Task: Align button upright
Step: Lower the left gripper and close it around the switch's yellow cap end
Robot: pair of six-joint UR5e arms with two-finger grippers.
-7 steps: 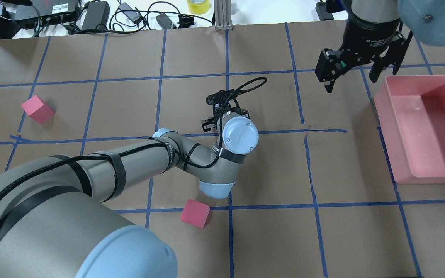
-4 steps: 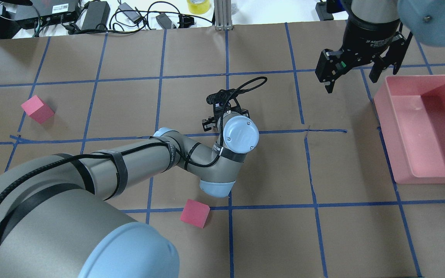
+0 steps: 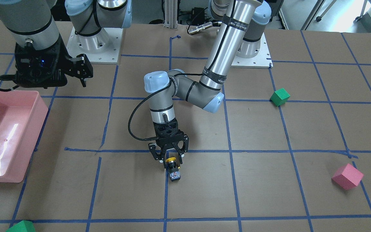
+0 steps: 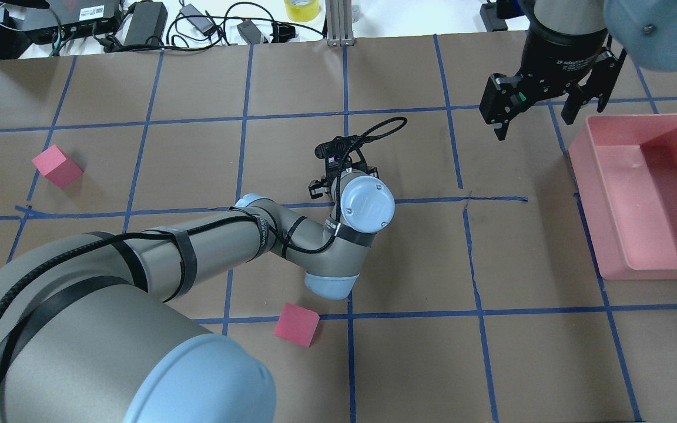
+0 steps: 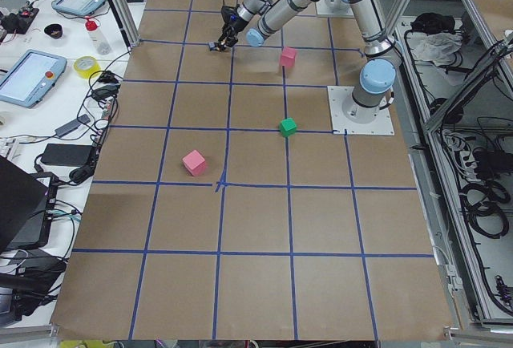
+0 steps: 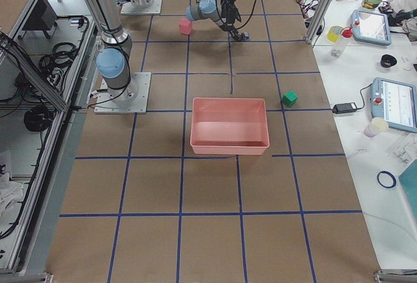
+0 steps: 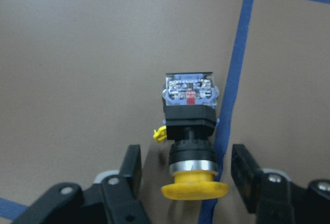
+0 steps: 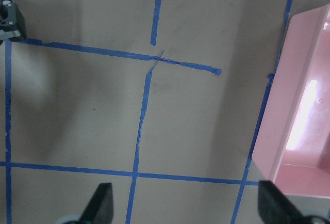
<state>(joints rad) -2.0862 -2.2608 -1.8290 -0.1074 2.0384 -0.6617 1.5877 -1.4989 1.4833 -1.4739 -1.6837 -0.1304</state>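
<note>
The button (image 7: 189,115) lies on its side on the brown paper beside a blue tape line. Its yellow cap points toward my left gripper and its silvery-blue block points away. My left gripper (image 7: 186,175) is open, low over the table. Its fingers (image 7: 131,167) flank the cap end with gaps on both sides. In the front-facing view the button (image 3: 173,169) sticks out just below the left gripper (image 3: 171,160). In the overhead view my left wrist (image 4: 367,204) hides it. My right gripper (image 4: 541,111) is open and empty, high near the pink bin.
A pink bin (image 4: 609,247) stands at the right. Pink cubes lie at the far left (image 4: 56,166) and near the left elbow (image 4: 296,324). Green cubes (image 3: 280,96) (image 3: 21,226) lie further off. Cables and power bricks line the far edge.
My left wrist has crept very slightly farther over the button. The right arm has barely moved. The left gripper is closing; the right gripper shows no opening or closing.
</note>
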